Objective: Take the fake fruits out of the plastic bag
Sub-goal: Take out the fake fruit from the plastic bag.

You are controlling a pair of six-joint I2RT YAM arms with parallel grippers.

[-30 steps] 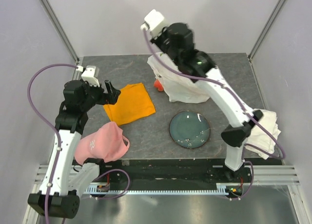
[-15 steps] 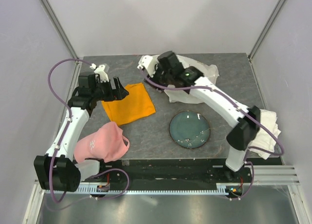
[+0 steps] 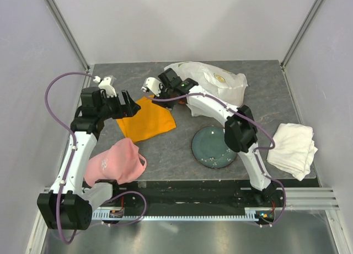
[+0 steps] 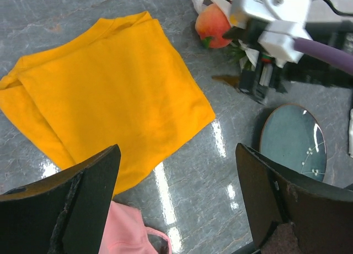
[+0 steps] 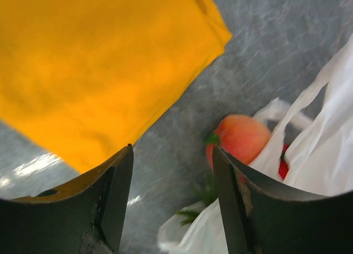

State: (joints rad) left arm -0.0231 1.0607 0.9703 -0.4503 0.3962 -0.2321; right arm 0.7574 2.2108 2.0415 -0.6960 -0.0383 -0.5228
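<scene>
The plastic bag (image 3: 216, 87) lies crumpled at the back of the table, its white film also at the right of the right wrist view (image 5: 322, 149). A peach (image 5: 241, 137) lies at the bag's mouth on the table, seen too from the left wrist (image 4: 212, 26). A bit of red fruit (image 5: 283, 167) and green pineapple leaves (image 5: 194, 211) show in the bag's folds. My right gripper (image 5: 174, 201) hangs open just left of the peach, holding nothing (image 3: 167, 93). My left gripper (image 3: 129, 104) is open over the cloth's left edge.
An orange cloth (image 3: 148, 117) lies left of the bag. A grey-blue plate (image 3: 214, 146) sits in front of the bag, a pink cap (image 3: 116, 161) at the front left, a folded white towel (image 3: 293, 149) at the right edge.
My right arm came down from high over the bag to low over the table at its mouth and its jaws opened; the bag dropped flat. The left arm shifted slightly.
</scene>
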